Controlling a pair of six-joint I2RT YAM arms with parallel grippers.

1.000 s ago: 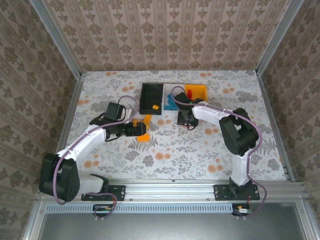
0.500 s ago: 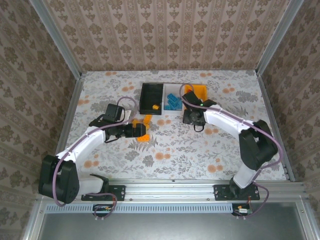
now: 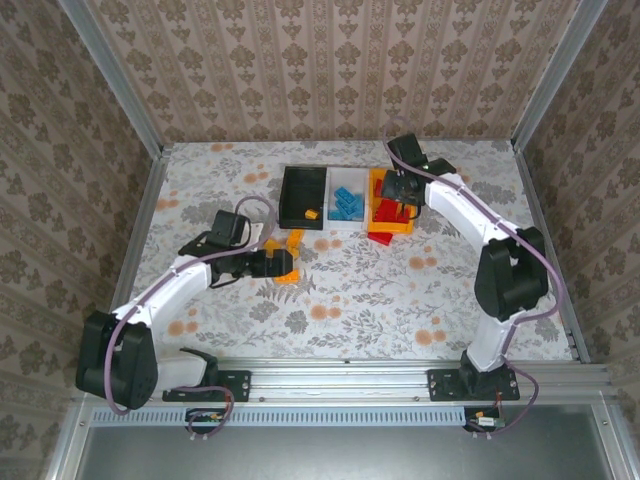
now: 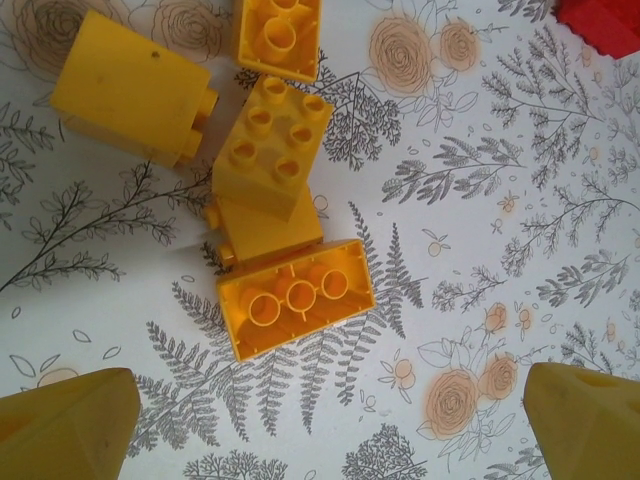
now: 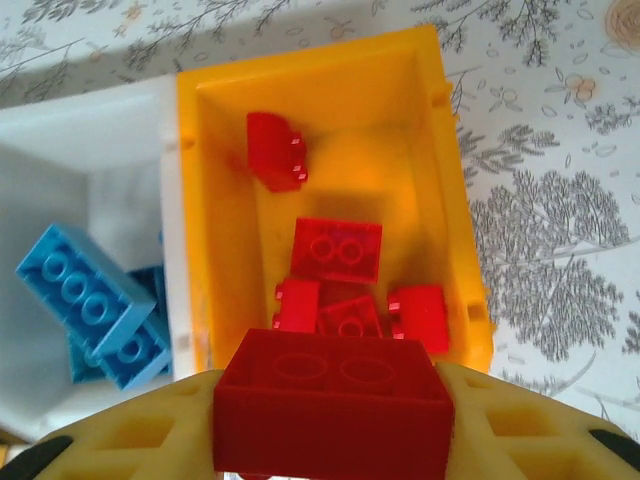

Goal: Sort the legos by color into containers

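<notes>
Reaching out from its base at the near left corner, the left arm (image 3: 170, 285) bends at the elbow and lays its forearm low over the table (image 3: 400, 290), pointing to the right. Its jaws are spread wide with nothing between them, and the two fingertips (image 4: 65, 425) hang above a loose cluster of orange-yellow legos (image 4: 272, 150) on the flowered surface. One lego of the cluster lies stud side up and one, nearest the jaws, is turned hollow side up.

Beyond the cluster, three bins stand side by side. The black bin (image 3: 303, 190) on the left holds a single orange-yellow piece (image 3: 312, 213). The white bin (image 3: 347, 175) in the middle holds blue legos (image 5: 95, 300). The orange-yellow bin (image 5: 448, 200) on the right holds several red legos (image 5: 337, 248).

The right arm (image 3: 470, 215) rises from its base at the near right, folds at the elbow and stretches far forward and leftward, with its wrist turned down over the orange-yellow bin. Its jaws pinch a red brick (image 5: 333, 405) by two sides, hollow side up, above the near end of that bin
</notes>
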